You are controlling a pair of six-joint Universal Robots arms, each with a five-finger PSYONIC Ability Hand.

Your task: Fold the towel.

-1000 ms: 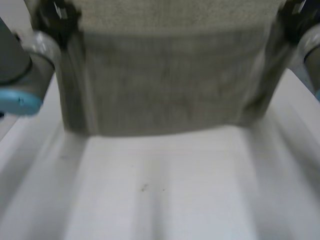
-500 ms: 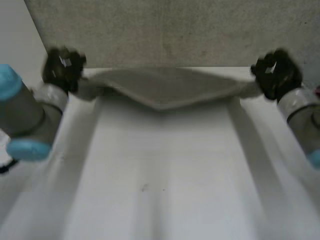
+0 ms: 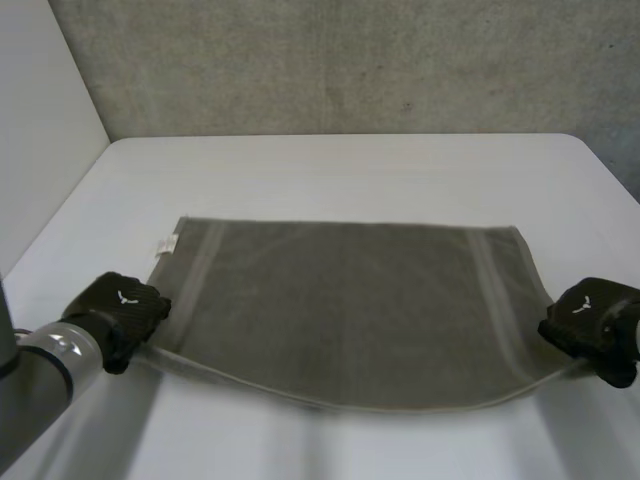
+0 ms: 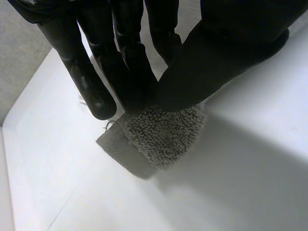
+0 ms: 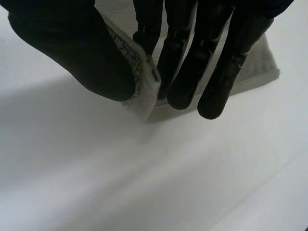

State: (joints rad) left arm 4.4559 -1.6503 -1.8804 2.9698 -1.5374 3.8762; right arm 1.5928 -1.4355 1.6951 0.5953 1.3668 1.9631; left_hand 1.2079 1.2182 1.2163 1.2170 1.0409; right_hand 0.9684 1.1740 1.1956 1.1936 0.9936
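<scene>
Now fingers (image 4: 127,67) and thumb of left hand (image 3: 118,305) pinch near corner of towel (image 3: 350,305); right hand (image 3: 590,322) pinches other near corner. Towel lies spread on surface (image 3: 350,170). Fold looks not yet made. Next, likely: lift both corners, carry to far edge.

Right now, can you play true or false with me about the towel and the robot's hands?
1. The towel lies spread out on the table. True.
2. The left hand is open, away from the towel. False: it pinches the towel's near corner on its own side.
3. The right hand pinches a corner of the towel. True.
4. The small white tag sits beside the right hand. False: it is at the far corner on the left hand's side.
</scene>
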